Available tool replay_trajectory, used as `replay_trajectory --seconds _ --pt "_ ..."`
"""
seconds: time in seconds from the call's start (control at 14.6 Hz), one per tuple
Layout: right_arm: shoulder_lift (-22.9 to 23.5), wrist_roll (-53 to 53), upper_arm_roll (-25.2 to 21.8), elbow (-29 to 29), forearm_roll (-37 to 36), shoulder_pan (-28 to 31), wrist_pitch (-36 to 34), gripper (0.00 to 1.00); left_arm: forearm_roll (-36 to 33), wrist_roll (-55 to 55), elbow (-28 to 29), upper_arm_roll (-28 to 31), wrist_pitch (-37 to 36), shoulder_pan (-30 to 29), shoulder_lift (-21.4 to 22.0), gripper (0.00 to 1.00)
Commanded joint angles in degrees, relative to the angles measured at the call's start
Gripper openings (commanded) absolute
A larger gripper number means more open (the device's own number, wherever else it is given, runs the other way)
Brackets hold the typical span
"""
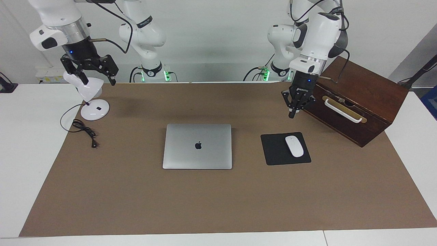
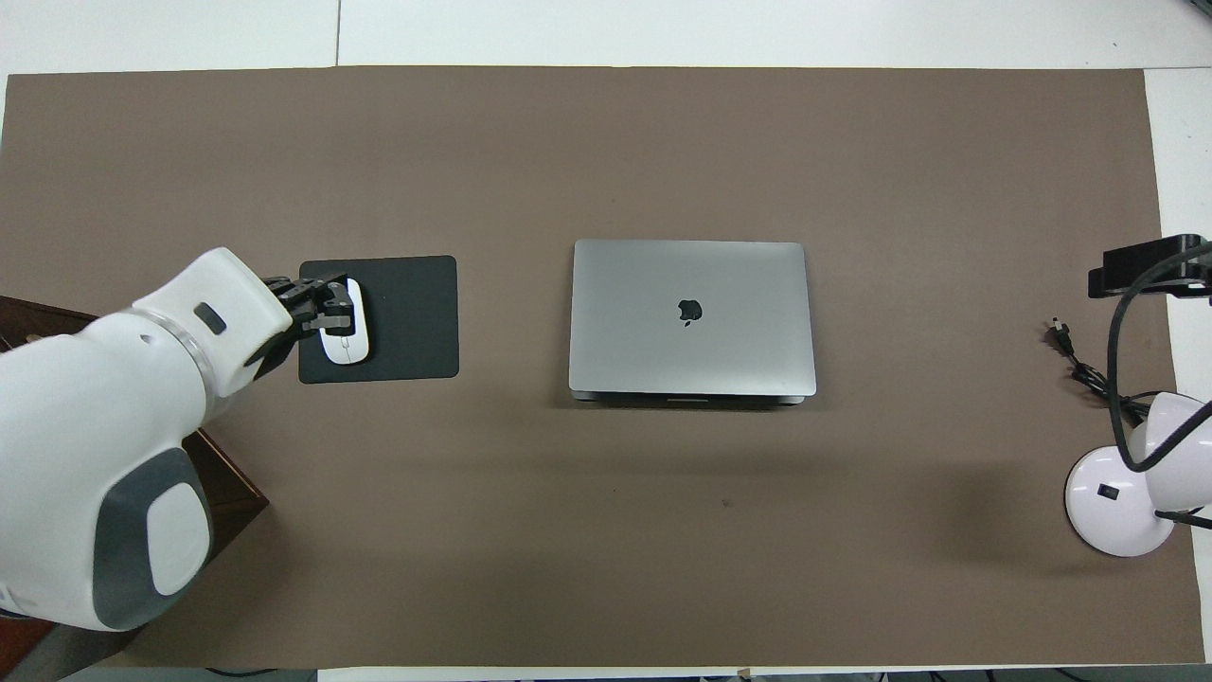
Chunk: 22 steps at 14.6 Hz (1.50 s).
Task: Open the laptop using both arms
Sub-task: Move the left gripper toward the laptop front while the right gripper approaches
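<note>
Closed silver laptop (image 1: pixel 197 146) mid-mat, left gripper (image 1: pixel 292 115) fingers together, raised over the brown mat (image 1: pixel 218 205) beside the wooden box (image 1: pixel 368 102), right gripper (image 1: pixel 97 79) spread open above the white desk lamp (image 1: pixel 89 92)

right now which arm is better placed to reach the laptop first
Left. Its claw hangs shut over the mat beside the closed laptop; the right claw is up by the lamp at the table's end.
</note>
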<state>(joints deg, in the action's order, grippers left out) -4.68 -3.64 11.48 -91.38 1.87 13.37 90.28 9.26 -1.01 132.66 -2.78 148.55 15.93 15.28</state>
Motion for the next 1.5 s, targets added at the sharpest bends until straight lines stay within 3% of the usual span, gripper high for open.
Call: replay_trajectory --seconds 0.0,0.41,0.89,1.16,1.43 --pt "-1.12 0.92 0.38 -2.84 2.69 0.96 2.7 1.0 0.85 -1.45 8.38 0.85 6.22 2.7 4.84 0.0" --pt "-1.91 -6.19 0.38 -8.1 8.58 0.17 10.16 1.0 0.85 -0.84 19.38 0.85 12.46 9.72 10.2 0.0" --pt "-3.93 -17.17 0.82 -15.57 19.29 -0.62 17.72 1.0 0.85 -0.04 24.83 0.85 22.82 15.88 8.98 0.0" --pt "-6.13 -23.42 0.82 -23.65 24.57 -4.83 28.87 1.0 0.85 0.04 25.97 0.85 31.69 20.8 3.72 0.0" --pt "-6.13 -31.32 0.82 -28.93 28.18 -10.72 40.55 1.0 0.93 3.02 26.24 0.85 45.57 25.81 -6.56 0.0"
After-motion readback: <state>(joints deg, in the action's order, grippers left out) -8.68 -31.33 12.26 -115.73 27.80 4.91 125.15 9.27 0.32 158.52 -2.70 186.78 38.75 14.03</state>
